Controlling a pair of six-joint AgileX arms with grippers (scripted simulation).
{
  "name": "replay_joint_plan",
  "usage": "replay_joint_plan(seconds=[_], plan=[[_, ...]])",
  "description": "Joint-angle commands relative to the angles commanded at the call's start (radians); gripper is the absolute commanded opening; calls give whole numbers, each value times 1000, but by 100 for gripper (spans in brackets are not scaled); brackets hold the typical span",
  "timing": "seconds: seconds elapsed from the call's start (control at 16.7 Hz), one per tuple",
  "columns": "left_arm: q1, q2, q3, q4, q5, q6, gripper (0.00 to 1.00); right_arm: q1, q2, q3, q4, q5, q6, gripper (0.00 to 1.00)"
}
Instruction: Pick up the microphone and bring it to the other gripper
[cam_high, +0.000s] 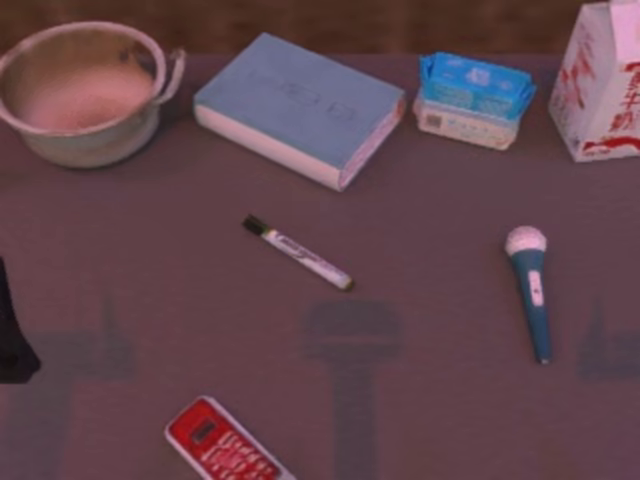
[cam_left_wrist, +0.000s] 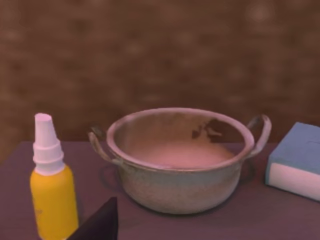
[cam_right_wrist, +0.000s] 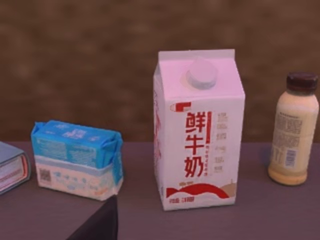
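The microphone (cam_high: 531, 290) lies flat on the table at the right of the top view. Its whitish-pink head points to the back and its teal handle to the front edge. Nothing touches it. Part of my left arm (cam_high: 12, 340) shows as a black shape at the far left edge, far from the microphone. One dark fingertip (cam_left_wrist: 104, 224) of the left gripper shows in the left wrist view with bare table beside it. The right arm is outside the top view. Its one visible fingertip (cam_right_wrist: 102, 225) stands over bare table, holding nothing. Neither wrist view shows the microphone.
Along the back stand a metal pot (cam_high: 85, 90), a blue book (cam_high: 300, 105), a blue tissue pack (cam_high: 472, 98) and a milk carton (cam_high: 605, 85). A white marker (cam_high: 298, 252) lies mid-table, a red calculator (cam_high: 225, 445) at the front. A yellow bottle (cam_left_wrist: 52, 192) and a beige bottle (cam_right_wrist: 294, 130) show in the wrist views.
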Motion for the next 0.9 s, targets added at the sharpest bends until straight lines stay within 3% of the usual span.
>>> replay_joint_plan(seconds=[0.42, 0.9], plan=[[0, 0, 0, 0, 0, 0, 100, 44, 159, 131, -88, 2, 46, 100], [0, 0, 0, 0, 0, 0, 100, 189, 902, 571, -422, 21, 206, 100]])
